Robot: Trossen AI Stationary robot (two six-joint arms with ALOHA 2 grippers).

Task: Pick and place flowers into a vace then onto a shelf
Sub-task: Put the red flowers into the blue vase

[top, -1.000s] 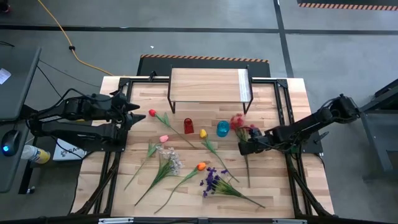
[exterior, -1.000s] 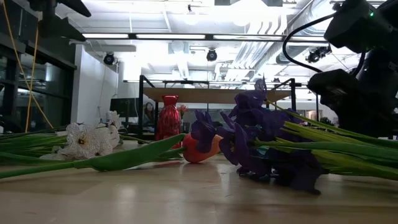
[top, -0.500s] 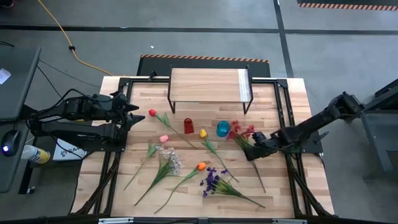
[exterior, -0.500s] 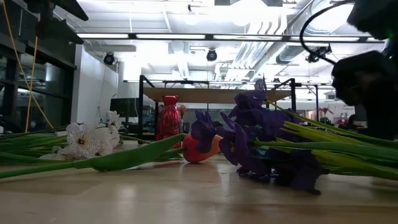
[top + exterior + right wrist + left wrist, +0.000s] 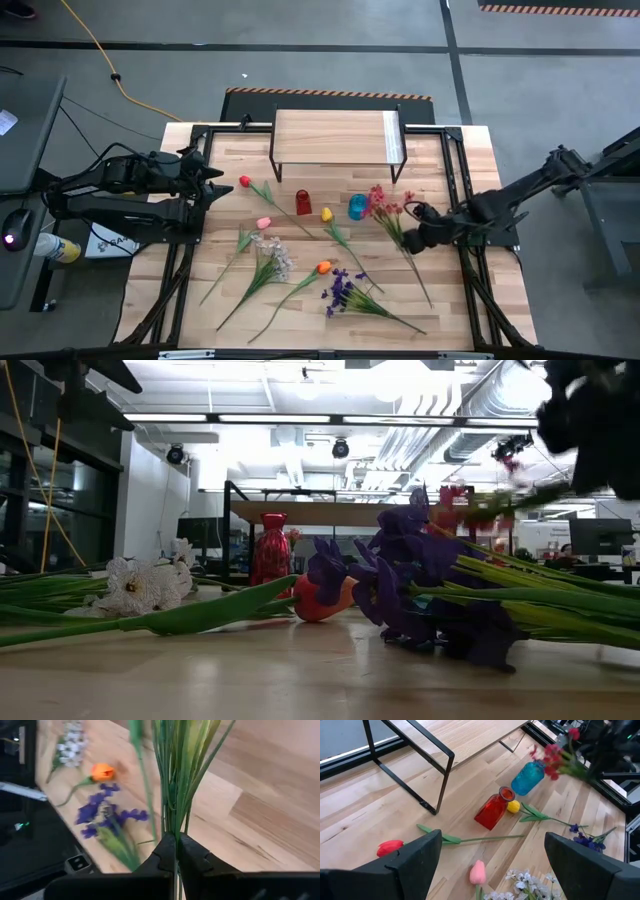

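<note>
My right gripper (image 5: 410, 240) is shut on a red blossom spray (image 5: 383, 203) right of the blue vase (image 5: 358, 207). The spray's long green stem (image 5: 424, 285) trails toward the near edge. In the low view its red blossoms (image 5: 455, 500) show high above the table. A red vase (image 5: 303, 202) stands left of the blue one, in front of the shelf (image 5: 335, 135). My left gripper (image 5: 215, 185) waits open at the table's left. Red (image 5: 245, 182), pink (image 5: 263, 223), yellow (image 5: 326, 214) and orange (image 5: 323, 267) tulips and white (image 5: 272, 252) and purple (image 5: 342, 290) sprays lie flat on the table. My right gripper pinches the spray's bundle of thin green stems (image 5: 172, 827) between its two fingers, about a third of the way back from the blossoms. The fingers come from the table's right and lie slanting across the stem. The blossom end is lifted clear of the table.
The black frame rails (image 5: 452, 160) run along both sides of the table. The shelf's thin black legs (image 5: 440, 780) stand just behind the vases. Bare wood (image 5: 450, 300) lies at the near right.
My right gripper has risen with the red spray and drawn back toward the table's right edge, staying shut. The spray has come up off the table and swung, its stem end moving right; in the low view the gripper has gone up to the top right of the picture.
</note>
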